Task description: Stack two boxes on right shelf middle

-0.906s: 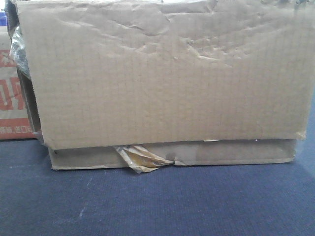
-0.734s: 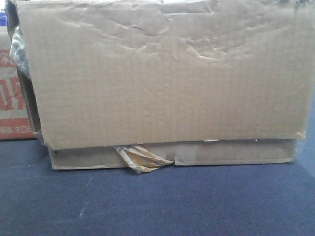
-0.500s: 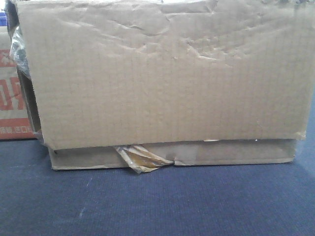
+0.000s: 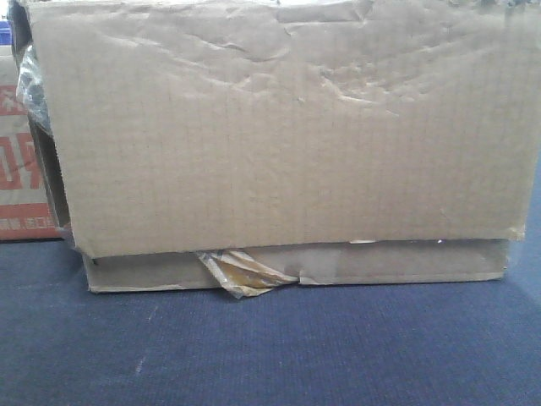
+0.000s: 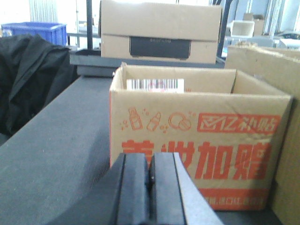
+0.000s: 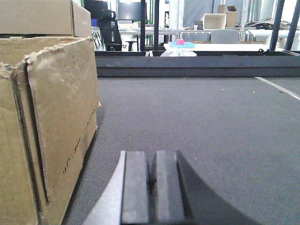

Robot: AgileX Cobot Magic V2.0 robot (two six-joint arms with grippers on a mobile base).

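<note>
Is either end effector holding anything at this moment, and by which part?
Nothing is held. The left end effector and the right end effector are both shut with nothing between them.

On my front camera the large box [image 4: 287,127] is cut off at the right edge and hides all but a strip of the red-printed carton [image 4: 13,173]. Of the flat box [image 4: 406,264] beneath I see only the front edge.

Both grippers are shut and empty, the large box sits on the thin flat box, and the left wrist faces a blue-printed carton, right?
Not quite: the print on the carton is red, not blue; the left wrist view shows it. Otherwise yes: left gripper and right gripper are shut and empty, large box on the thin flat box.
</note>
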